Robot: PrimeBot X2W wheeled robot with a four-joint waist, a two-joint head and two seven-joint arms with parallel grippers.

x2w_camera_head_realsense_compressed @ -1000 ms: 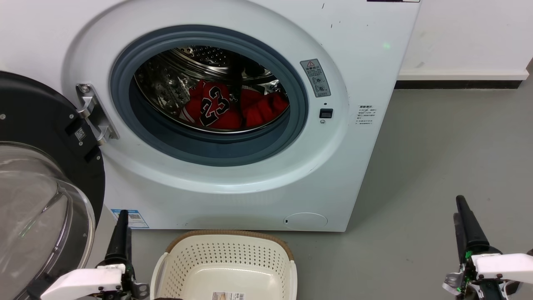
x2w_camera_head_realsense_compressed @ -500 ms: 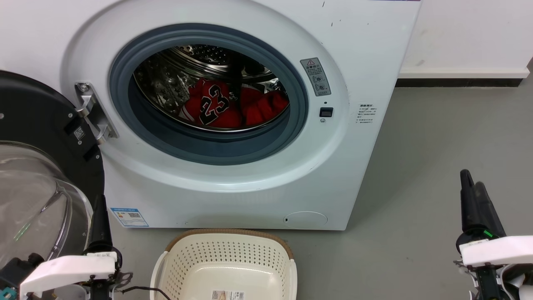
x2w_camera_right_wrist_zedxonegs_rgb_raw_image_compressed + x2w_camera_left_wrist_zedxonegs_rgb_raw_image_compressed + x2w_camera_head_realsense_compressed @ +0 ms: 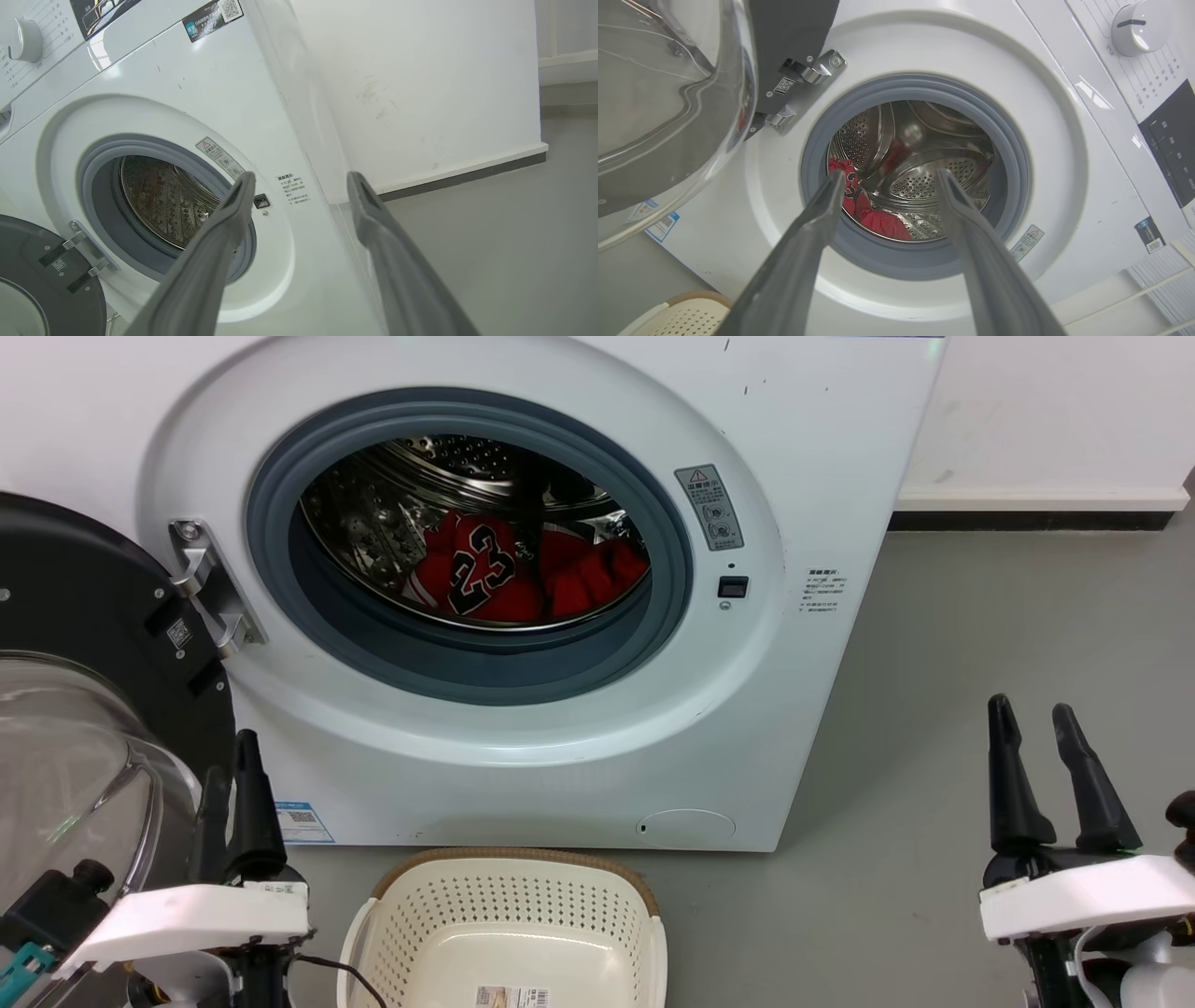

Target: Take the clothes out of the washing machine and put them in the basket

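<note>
You are looking at the task at its start: no garment is out yet. The clothes (image 3: 523, 583) are lying at the bottom of the drum (image 3: 439, 467) inside the washing machine (image 3: 822, 457), the jersey (image 3: 478, 569) on the left just beside the plain red garment (image 3: 597, 574) on the right. The door (image 3: 84, 588) is standing open at the left. The basket (image 3: 513, 861) is sitting on the floor (image 3: 1008, 616) just in front of the machine, and no red cloth is lying in its visible part. Both removals and both placements are remaining.

The left gripper (image 3: 231, 758) is hanging beside the door with its fingers spread and holding nothing. The right gripper (image 3: 1032, 706) is hovering over the floor, well apart from the porthole, spread and holding nothing.

For the number 23 and the basket's interior, you are relying on the head view. The left wrist view is looking straight into the drum and is adding the control knob (image 3: 1134, 24) above. The right wrist view is giving you the machine's side and the wall (image 3: 420, 84) beyond it; its slanted look into the drum is catching bare steel.
</note>
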